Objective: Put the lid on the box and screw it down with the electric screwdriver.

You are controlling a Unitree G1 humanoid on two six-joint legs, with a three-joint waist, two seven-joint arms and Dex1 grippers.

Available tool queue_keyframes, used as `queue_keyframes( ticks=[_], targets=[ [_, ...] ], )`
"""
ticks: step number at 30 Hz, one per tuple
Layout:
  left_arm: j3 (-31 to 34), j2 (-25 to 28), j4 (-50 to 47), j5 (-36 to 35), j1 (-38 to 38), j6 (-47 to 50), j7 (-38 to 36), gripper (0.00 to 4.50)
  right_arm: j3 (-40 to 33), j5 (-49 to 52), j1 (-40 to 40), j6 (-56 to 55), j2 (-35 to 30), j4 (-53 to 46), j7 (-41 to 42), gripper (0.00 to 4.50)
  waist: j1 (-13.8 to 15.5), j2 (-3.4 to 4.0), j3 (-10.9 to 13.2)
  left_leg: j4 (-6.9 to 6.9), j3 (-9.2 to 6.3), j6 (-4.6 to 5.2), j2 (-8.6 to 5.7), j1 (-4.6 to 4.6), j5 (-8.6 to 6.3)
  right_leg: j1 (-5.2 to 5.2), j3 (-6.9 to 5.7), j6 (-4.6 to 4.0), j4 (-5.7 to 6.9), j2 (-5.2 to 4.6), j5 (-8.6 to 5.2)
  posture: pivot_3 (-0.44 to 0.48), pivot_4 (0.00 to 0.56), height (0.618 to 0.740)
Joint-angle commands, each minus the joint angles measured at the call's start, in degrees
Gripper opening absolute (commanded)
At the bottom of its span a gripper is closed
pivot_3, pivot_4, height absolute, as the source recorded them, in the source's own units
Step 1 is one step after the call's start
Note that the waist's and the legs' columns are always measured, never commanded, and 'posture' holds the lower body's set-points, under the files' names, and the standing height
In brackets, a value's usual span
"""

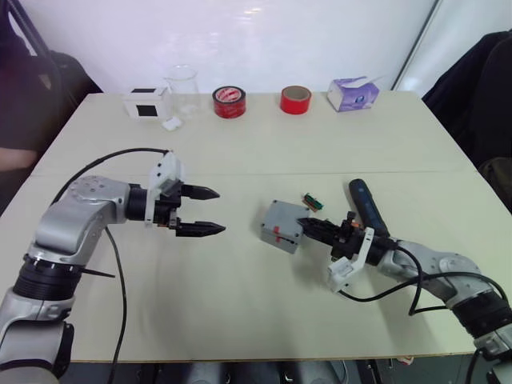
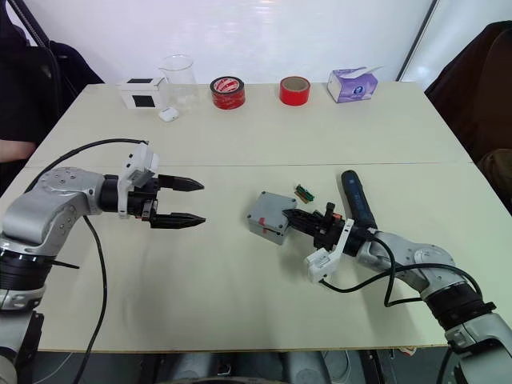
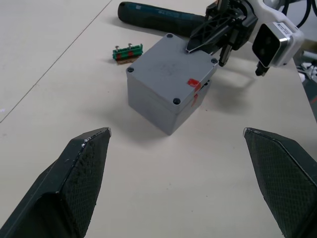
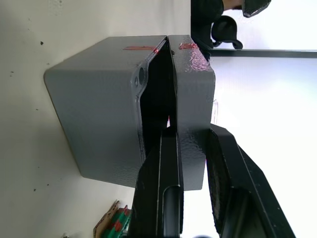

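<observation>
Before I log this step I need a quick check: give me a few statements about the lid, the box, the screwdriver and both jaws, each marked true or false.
1. The right gripper grips the lid, one finger inside the gap. True.
2. The lid sits flush on the box. False: a gap shows at one edge.
3. The left gripper holds the electric screwdriver. False: its jaws are open and empty; the screwdriver lies on the table.
4. A small green part lies beside the box. True.

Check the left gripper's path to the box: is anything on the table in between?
Nothing visible. The left gripper, fingers open, faces the box across bare table. The right gripper already pinches the lid at the box's far side; the electric screwdriver and a small green part lie beyond.
</observation>
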Motion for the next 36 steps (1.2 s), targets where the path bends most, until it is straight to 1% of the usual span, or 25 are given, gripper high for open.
queue_keyframes(
  ticks=[1, 3, 7, 8, 10, 11, 12, 13, 17, 18, 22, 26, 31, 33, 34, 36],
  targets=[
    [1.0, 0.1, -1.0, 0.1, -1.0, -1.0, 0.4, 4.42, -0.3, -1.1, 1.3, 1.0, 0.4, -1.3, 1.0, 0.12, 0.0, 0.00, 0.0, 0.00, 0.00, 0.00, 0.00, 0.00, 0.00, 0.00, 0.00, 0.00, 0.00, 0.00, 0.00, 0.000, 0.150, 0.740],
    [1.0, 0.0, -1.0, 0.1, -1.0, -1.1, 0.5, 4.42, -0.2, -1.1, 1.5, 1.3, 0.5, -1.5, 1.1, 0.12, -0.1, 0.00, 0.0, 0.00, 0.00, 0.00, 0.00, 0.01, 0.00, 0.01, 0.00, 0.00, 0.00, 0.00, 0.00, 0.000, 0.150, 0.740],
    [0.0, -2.5, 0.7, 0.9, -3.9, -1.8, 2.0, 4.42, 0.1, -2.1, 1.9, 2.0, 0.7, -1.3, 0.5, 0.12, 0.0, -0.01, 0.0, 0.02, -0.01, 0.01, 0.00, 0.03, 0.00, 0.04, -0.01, 0.00, 0.03, 0.00, 0.00, 0.000, 0.150, 0.740],
    [-0.9, -3.6, 1.1, 1.5, -5.0, -2.3, 2.3, 3.90, 0.2, -2.3, 2.0, 2.0, 0.7, -1.1, 0.3, 0.12, 0.1, -0.02, 0.0, 0.04, -0.01, 0.01, 0.00, 0.03, 0.00, 0.04, -0.01, 0.00, 0.03, 0.00, 0.00, 0.000, 0.150, 0.740],
    [-2.7, -6.4, 1.9, 2.3, -7.2, -3.5, 2.2, 3.33, 0.3, -2.7, 2.1, 2.3, 0.7, -0.5, 0.1, 0.12, 0.2, -0.03, 0.0, 0.06, -0.02, 0.01, -0.02, 0.04, 0.00, 0.08, -0.03, 0.00, 0.03, 0.00, 0.00, 0.000, 0.150, 0.740],
    [-3.4, -7.7, 2.5, 2.8, -8.0, -4.2, 2.3, 2.78, 0.3, -2.7, 2.2, 2.4, 0.7, -0.3, 0.1, 0.12, 0.2, -0.03, 0.0, 0.07, -0.03, 0.00, -0.04, 0.05, 0.00, 0.11, -0.03, 0.00, 0.03, 0.00, 0.00, 0.000, 0.150, 0.740],
    [-4.2, -9.2, 3.3, 3.3, -9.0, -4.8, 2.6, 2.42, 0.2, -3.0, 2.2, 2.7, 0.6, -0.3, 0.0, 0.12, 0.1, -0.03, 0.0, 0.07, -0.03, 0.00, -0.05, 0.06, 0.00, 0.12, -0.03, 0.00, 0.03, 0.00, 0.00, 0.000, 0.150, 0.740],
    [-5.0, -11.0, 4.4, 4.0, -9.9, -5.6, 2.9, 1.97, 0.1, -3.5, 2.2, 3.0, 0.5, -0.4, -0.4, 0.12, 0.1, -0.03, 0.0, 0.07, -0.02, -0.01, -0.06, 0.07, 0.01, 0.12, -0.03, 0.01, 0.03, -0.01, 0.00, 0.000, 0.150, 0.740],
    [-9.5, -18.4, 10.4, 7.8, -12.3, -10.5, 3.7, 0.54, 0.1, -4.0, 2.2, 3.4, 0.4, -0.3, -1.1, 0.12, 0.1, -0.03, -0.1, 0.08, -0.03, -0.03, -0.06, 0.09, 0.02, 0.14, -0.03, 0.01, 0.04, 0.01, 0.00, 0.000, 0.150, 0.740],
    [-10.7, -19.8, 11.9, 9.0, -12.5, -12.0, 3.6, 0.05, 0.1, -4.1, 2.3, 3.4, 0.3, -0.4, -1.2, 0.12, 0.1, -0.02, -0.1, 0.08, -0.03, -0.04, -0.06, 0.09, 0.03, 0.13, -0.04, 0.01, 0.04, 0.02, 0.01, 0.000, 0.150, 0.740],
    [-12.9, -23.3, 17.6, 12.4, -12.6, -16.2, 3.7, 0.01, 0.0, -4.0, 2.8, 3.3, 0.2, -1.1, -1.2, 0.12, 0.1, -0.02, -0.1, 0.08, -0.02, -0.12, -0.07, 0.10, 0.08, 0.14, -0.04, 0.01, 0.04, 0.02, 0.01, 0.000, 0.150, 0.740],
    [-15.3, -23.7, 20.0, 15.9, -11.7, -19.8, 2.3, 0.01, -0.2, -3.8, 3.3, 3.4, -0.2, -1.6, -0.9, 0.12, 0.1, -0.02, -0.1, 0.07, -0.02, -0.07, -0.07, 0.10, 0.05, 0.14, -0.04, 0.01, 0.05, 0.03, 0.01, 0.000, 0.150, 0.740],
    [-16.7, -25.1, 23.1, 19.5, -11.7, -23.4, 3.9, 0.01, 0.0, -3.1, 3.5, 2.4, -0.6, -1.5, -0.6, 0.12, 0.2, -0.02, -0.1, 0.08, -0.02, 0.04, -0.08, 0.12, -0.01, 0.17, -0.04, 0.01, 0.04, 0.00, 0.01, 0.000, 0.150, 0.740],
    [-16.0, -26.4, 24.0, 19.2, -11.7, -23.1, 4.7, 0.00, -0.1, -2.9, 3.5, 1.7, -0.8, -1.6, -1.0, 1.14, 0.2, -0.02, -0.1, 0.08, -0.03, 0.04, -0.09, 0.14, -0.01, 0.20, -0.04, 0.01, 0.04, 0.00, 0.01, 0.000, 0.150, 0.740],
    [-15.8, -26.8, 24.6, 19.5, -11.8, -22.9, 5.3, 0.00, -0.2, -2.3, 3.5, 1.2, -0.9, -1.4, -0.8, 1.29, 0.2, -0.02, -0.1, 0.08, -0.03, 0.05, -0.09, 0.15, -0.01, 0.22, -0.04, 0.01, 0.04, 0.00, 0.01, 0.000, 0.150, 0.740],
    [-16.0, -27.1, 25.3, 20.4, -11.7, -23.4, 5.6, 0.00, -0.4, -1.6, 3.5, 0.5, -1.1, -1.1, -0.5, 2.12, 0.1, -0.09, -0.2, 0.08, -0.04, 0.06, -0.10, 0.16, -0.01, 0.23, -0.05, 0.01, 0.03, 0.00, 0.01, 0.000, 0.150, 0.740]
  ],
)
